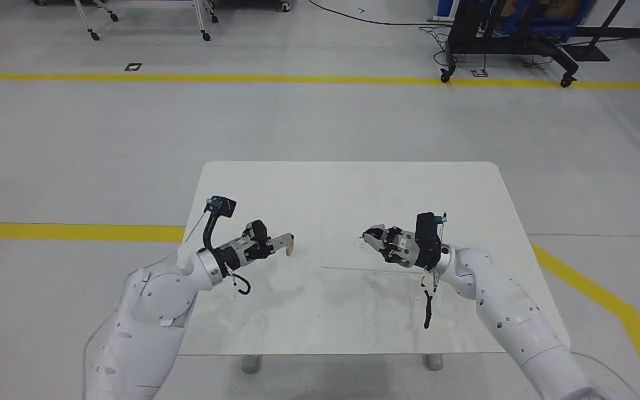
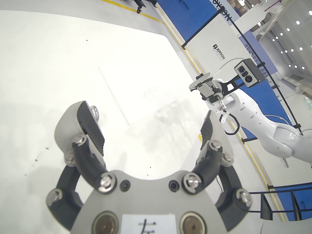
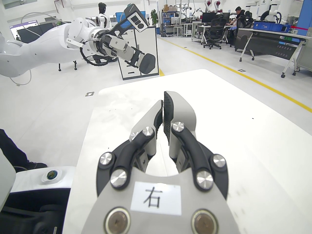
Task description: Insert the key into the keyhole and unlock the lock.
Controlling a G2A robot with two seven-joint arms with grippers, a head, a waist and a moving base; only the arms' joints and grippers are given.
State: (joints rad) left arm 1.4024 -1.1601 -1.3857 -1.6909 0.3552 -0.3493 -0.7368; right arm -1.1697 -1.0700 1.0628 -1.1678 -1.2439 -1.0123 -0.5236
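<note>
Left gripper (image 2: 148,115): fingers wide apart, empty. Right gripper (image 3: 163,98): fingers closed, a thin thing, likely the key, held between them. Both above tabletop (image 1: 400,190). Step, likely: key in hand, still to be put into the keyhole.

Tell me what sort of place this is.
Probably a robotics lab or factory hall: yellow floor lines, desks with monitors and office chairs, and other robot arms beyond the white table.

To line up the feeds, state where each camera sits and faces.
Top view: overhead, looking down on the table; left gripper and right gripper show.
Left wrist view: behind the open left gripper, facing the right gripper.
Right wrist view: behind the right gripper, facing the left gripper.
Shared: wrist views show both grippers.
</note>
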